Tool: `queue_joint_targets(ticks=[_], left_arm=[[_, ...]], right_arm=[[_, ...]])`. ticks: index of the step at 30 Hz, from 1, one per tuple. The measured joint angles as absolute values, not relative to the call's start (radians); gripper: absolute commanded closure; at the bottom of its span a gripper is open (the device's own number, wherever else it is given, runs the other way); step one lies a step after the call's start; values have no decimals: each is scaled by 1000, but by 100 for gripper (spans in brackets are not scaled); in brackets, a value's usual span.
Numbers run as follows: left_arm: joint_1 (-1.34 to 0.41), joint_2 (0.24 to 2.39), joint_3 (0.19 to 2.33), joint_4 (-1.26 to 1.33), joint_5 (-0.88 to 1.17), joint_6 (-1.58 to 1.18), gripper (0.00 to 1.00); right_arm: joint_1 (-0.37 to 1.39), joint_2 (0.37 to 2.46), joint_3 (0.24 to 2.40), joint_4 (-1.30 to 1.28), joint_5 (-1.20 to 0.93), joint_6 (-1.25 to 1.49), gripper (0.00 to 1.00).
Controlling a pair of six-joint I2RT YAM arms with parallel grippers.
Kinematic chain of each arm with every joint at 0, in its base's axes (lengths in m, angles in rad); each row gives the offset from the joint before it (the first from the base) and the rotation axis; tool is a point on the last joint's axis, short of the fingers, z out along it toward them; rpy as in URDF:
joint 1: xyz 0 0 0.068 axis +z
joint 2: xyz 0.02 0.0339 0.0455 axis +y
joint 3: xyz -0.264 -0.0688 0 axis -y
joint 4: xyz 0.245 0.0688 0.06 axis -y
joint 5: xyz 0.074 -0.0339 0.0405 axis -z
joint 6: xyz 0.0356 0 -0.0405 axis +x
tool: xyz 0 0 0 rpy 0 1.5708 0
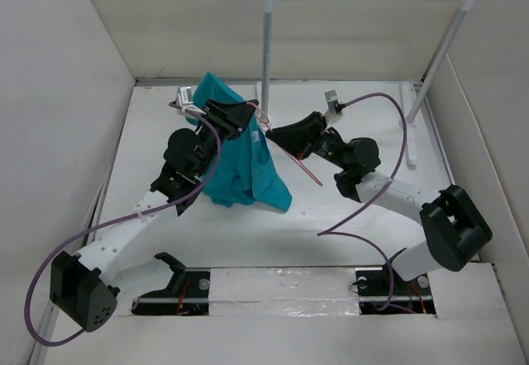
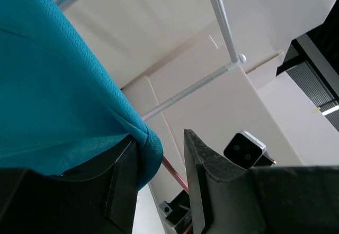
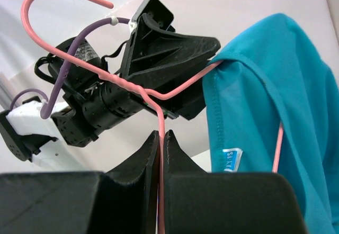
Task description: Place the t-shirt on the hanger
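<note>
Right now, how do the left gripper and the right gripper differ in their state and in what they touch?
The right gripper is shut on the hanger; the left gripper has its jaws apart. The left gripper has a fold of the t-shirt against one finger; the right gripper touches no fabric. Both have black fingers.

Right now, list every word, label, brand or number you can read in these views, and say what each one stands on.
The small blue tag on the t-shirt: pale print, a few characters, too small and blurred to read.
The same tag shows in the top view as a pale speck, also unreadable.
Nothing else in any view carries legible text.
</note>
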State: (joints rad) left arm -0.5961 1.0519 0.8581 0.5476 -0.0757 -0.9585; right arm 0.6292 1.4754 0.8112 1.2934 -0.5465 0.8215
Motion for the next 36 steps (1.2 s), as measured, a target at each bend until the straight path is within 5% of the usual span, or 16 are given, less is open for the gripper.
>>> queue_joint_targets(ticks=[10, 14, 19, 23, 29, 32, 36], left_arm=[[-596, 1043, 830, 558, 15, -998, 71], [-596, 1043, 826, 558, 28, -1015, 100], [-595, 1038, 826, 566, 50, -1039, 100], [-595, 1026, 827, 543, 49, -1025, 100], [-596, 1006, 828, 508, 47, -984, 100], [-596, 1004, 839, 480, 38, -970, 100], [-582, 987, 856, 434, 28, -955, 100]], right_arm=[[630, 1525, 844, 1293, -546, 800, 100], [635, 1543, 857, 1294, -541, 793, 100], [647, 1552, 856, 1298, -549, 762, 100], [649, 1546, 852, 1289, -546, 741, 68], [648, 1431, 800, 1227, -530, 686, 34], [647, 1351, 783, 1166, -527, 643, 26], [634, 1211, 712, 1045, -497, 569, 29]])
